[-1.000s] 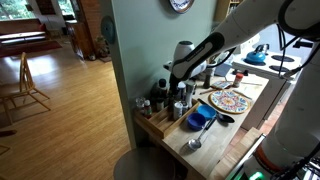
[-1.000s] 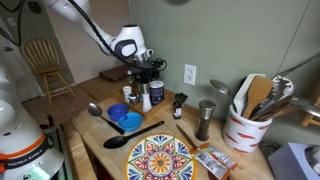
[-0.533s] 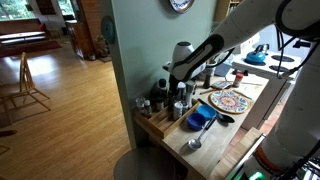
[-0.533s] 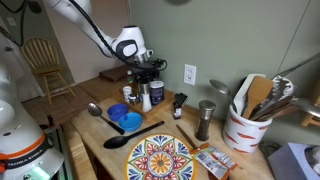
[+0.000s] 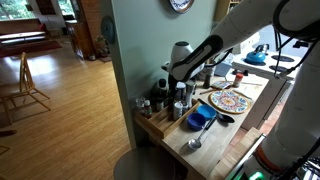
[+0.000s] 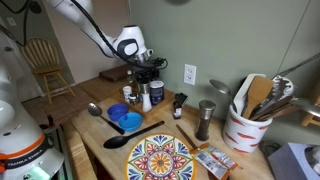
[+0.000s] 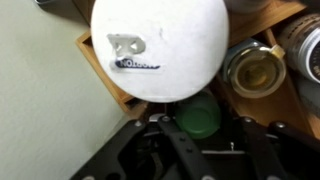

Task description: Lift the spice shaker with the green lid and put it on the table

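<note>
**Spice shaker.** The spice shaker point(image 7: 200, 115) with the green lid stands upright in the wooden rack point(image 7: 108, 80). It has not been lifted. In the wrist view only its lid shows, just below a large white-lidded jar point(image 7: 160, 45) and beside a jar with a clear gold-rimmed lid point(image 7: 255, 70). In both exterior views the arm and the neighbouring jars cover the shaker.

**Gripper.** The gripper point(image 7: 200, 126) hangs directly above the rack point(image 5: 155, 124), pointing down. Its jaws are closing, one on each side of the green lid. Whether either finger touches the lid cannot be told. The shaker is not yet held.

**Rack.** The rack stands on the table point(image 6: 98, 138), a plank counter top. It sits at the counter's back edge against the wall, close to the end corner.

**Other items.**
- The blue bowl point(image 6: 128, 121) lies just in front of the rack, toward the front edge.
- The metal spoon point(image 6: 95, 110) lies near the counter's end edge.
- The black ladle point(image 6: 125, 138) lies between the bowl and the front edge.
- The patterned plate point(image 6: 160, 160) lies farther along the counter, at the front edge.
</note>
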